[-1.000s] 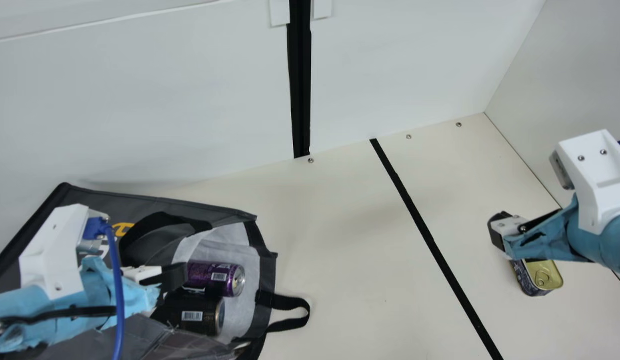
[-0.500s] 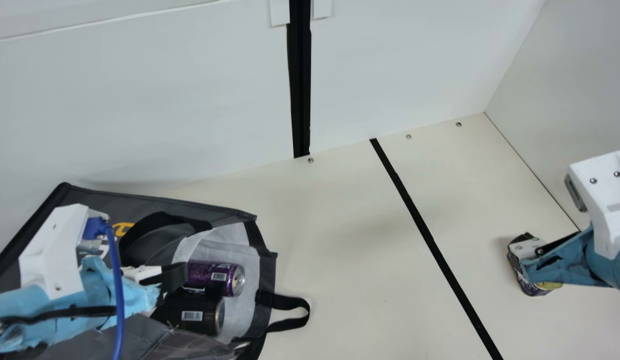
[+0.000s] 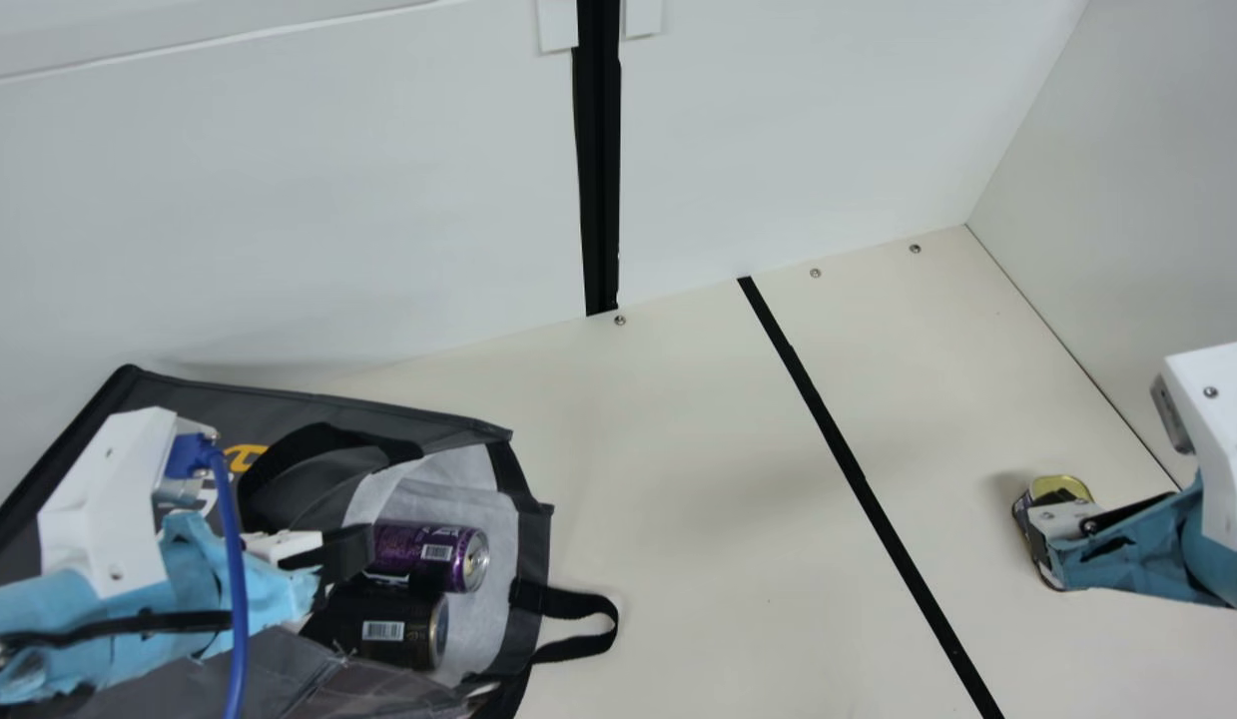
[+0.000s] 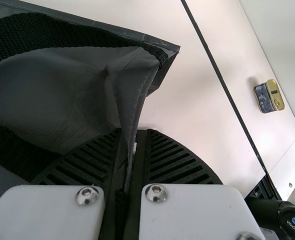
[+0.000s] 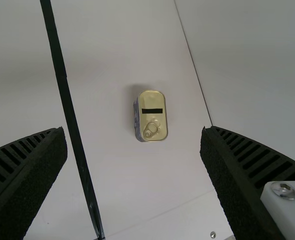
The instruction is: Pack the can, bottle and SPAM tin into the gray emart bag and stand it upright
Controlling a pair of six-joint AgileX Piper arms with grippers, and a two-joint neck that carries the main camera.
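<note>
The gray bag [image 3: 309, 409] lies on its side at the left of the main view, mouth facing right. A purple can [image 3: 418, 549] and a black can [image 3: 393, 629] lie inside it. My left gripper [image 3: 348, 552] is beside the purple can; in the left wrist view that gripper [image 4: 132, 155] is shut on a fold of the bag [image 4: 130, 100]. On the right, my right gripper [image 3: 1035, 534] partly covers the SPAM tin [image 3: 1062, 486]. In the right wrist view the open gripper [image 5: 134, 137] has the tin [image 5: 153, 117] below, between its spread fingers, untouched.
A black strip [image 3: 848, 459] runs across the table between the bag and the tin. A black strap loop [image 3: 588, 599] sticks out from the bag's mouth. White walls stand behind and at the right, near the tin.
My right gripper has moved toward the near right in the main view and now covers the tin's nearer part instead of its far end. The left arm and the bag have kept still.
</note>
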